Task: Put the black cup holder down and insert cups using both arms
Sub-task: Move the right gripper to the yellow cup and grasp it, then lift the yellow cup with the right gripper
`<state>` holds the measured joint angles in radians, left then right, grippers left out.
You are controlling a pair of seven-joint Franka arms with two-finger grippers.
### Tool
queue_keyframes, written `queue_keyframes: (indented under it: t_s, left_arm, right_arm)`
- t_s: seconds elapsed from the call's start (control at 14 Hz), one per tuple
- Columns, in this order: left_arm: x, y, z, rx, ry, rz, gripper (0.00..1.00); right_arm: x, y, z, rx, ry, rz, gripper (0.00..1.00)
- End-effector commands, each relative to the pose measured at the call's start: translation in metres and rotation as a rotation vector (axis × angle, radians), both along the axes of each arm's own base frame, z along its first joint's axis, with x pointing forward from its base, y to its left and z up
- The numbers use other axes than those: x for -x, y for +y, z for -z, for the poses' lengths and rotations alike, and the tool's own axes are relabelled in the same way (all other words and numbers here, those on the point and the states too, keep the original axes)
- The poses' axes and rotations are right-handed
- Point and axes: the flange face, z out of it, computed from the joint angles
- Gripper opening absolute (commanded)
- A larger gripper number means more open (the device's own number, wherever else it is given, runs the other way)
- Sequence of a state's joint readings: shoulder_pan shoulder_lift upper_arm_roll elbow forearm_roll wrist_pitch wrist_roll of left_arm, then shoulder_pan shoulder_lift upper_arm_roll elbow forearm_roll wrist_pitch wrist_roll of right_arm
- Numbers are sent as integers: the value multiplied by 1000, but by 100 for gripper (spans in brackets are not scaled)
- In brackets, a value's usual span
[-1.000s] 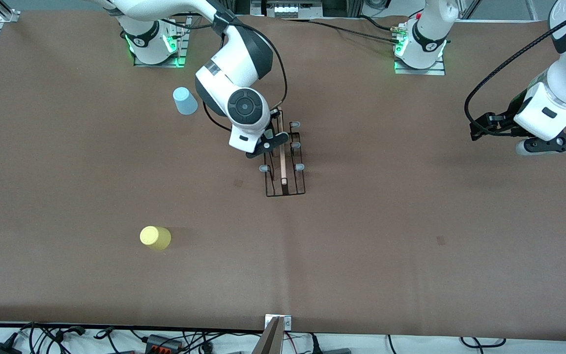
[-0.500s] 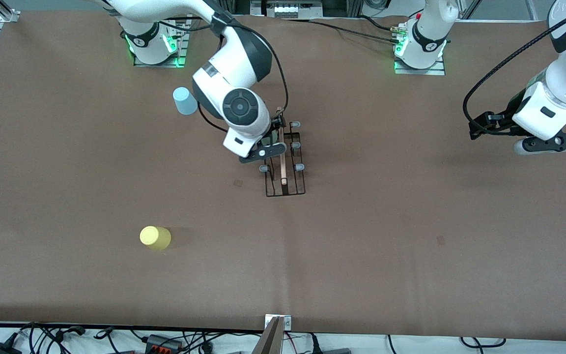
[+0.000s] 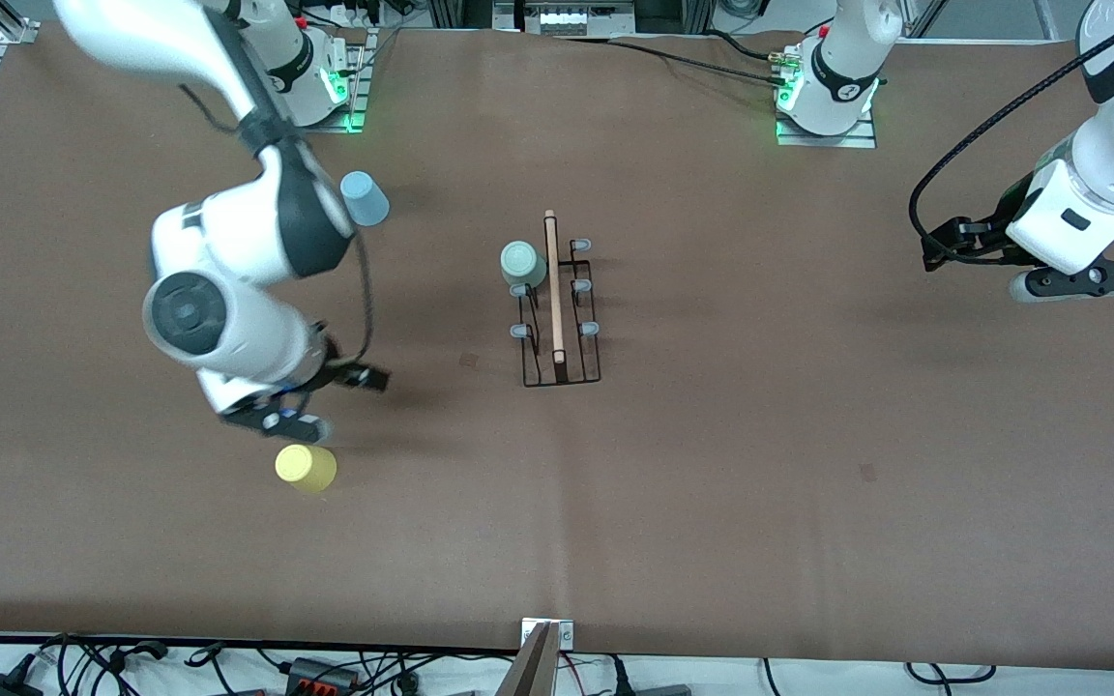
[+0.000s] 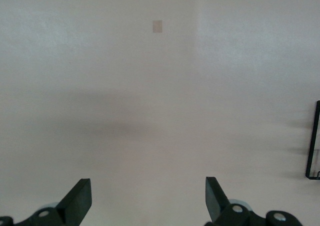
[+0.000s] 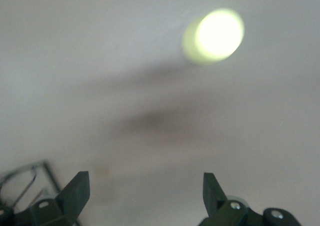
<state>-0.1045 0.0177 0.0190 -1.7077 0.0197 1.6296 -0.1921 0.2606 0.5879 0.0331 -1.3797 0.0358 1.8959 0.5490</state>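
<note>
The black cup holder (image 3: 562, 324) stands mid-table with its wooden rod handle on top. A mint green cup (image 3: 522, 263) sits upside down on one of its prongs, at the end farthest from the front camera. The yellow cup (image 3: 305, 468) stands upside down on the table nearer the front camera; it also shows in the right wrist view (image 5: 214, 35). The light blue cup (image 3: 364, 197) stands near the right arm's base. My right gripper (image 3: 288, 419) is open and empty, up over the table just beside the yellow cup. My left gripper (image 3: 1079, 280) is open and empty, waiting at its end of the table.
A corner of the black holder shows at the edge of the left wrist view (image 4: 313, 151). Cables and power strips lie along the table edge nearest the front camera (image 3: 325, 669). A small dark mark (image 3: 866, 472) is on the brown tabletop.
My right gripper has left the holder and swung across to over the yellow cup. The mint green cup now sits on a holder prong. The left arm barely moved.
</note>
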Motion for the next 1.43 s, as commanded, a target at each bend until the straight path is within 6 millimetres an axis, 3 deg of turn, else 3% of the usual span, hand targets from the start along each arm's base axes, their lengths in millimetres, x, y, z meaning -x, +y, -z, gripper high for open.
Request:
queue_keyframes:
  t_s: [0.0, 0.14, 0.36, 0.57, 0.79, 1.14, 1.36]
  left_arm:
    - [9, -5, -7, 12, 5, -8, 100]
    - [11, -10, -8, 9, 10, -20, 100]
    - [13, -25, -7, 3, 19, -26, 100]
    - [13, -25, -7, 2, 19, -29, 100]
    - [13, -24, -7, 3, 19, -30, 100]
    - [13, -20, -7, 3, 20, -32, 100]
    - [13, -20, -8, 3, 19, -30, 100]
  right_arm:
    - [-27, -17, 24, -1, -45, -19, 100]
    - [-47, -41, 45, 32, -149, -123, 100]
    - [-63, -48, 73, 17, -249, -156, 100]
    - [-63, -50, 93, 19, -273, -190, 100]
    - [-66, -70, 101, 24, -268, -260, 100]
    - [-64, -72, 108, 30, -258, -291, 100]
    - [-61, -84, 127, 33, -252, -334, 100]
